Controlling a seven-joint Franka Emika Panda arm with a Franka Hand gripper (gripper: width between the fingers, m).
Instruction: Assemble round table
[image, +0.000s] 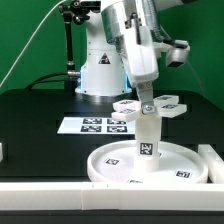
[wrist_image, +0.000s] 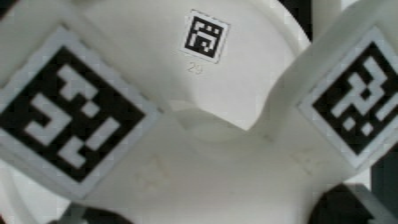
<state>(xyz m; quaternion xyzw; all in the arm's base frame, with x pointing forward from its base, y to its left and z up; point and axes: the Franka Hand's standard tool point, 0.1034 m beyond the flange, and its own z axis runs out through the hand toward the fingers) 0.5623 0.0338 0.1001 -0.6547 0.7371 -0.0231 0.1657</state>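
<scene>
The large rimmed round disc (image: 110, 165) lies on the black table near the front. The short thick cylinder leg (image: 148, 140) stands upright on it, a tag on its side. The cross-shaped four-arm piece (image: 160, 106) sits level on top of the leg. My gripper (image: 143, 96) comes down from above and is shut on the middle of the cross-shaped piece. In the wrist view the cross-shaped piece (wrist_image: 196, 120) fills the picture, with tagged arms on both sides. My gripper (wrist_image: 217, 212) holds it, and the dark fingers (wrist_image: 365, 200) show only at the picture's corners.
The marker board (image: 95, 125) lies flat behind the disc, toward the exterior view's left. A long white straight-edged bar (image: 60, 195) runs along the table's front edge and turns up at the right (image: 212, 160). The arm's base (image: 100, 70) stands at the back.
</scene>
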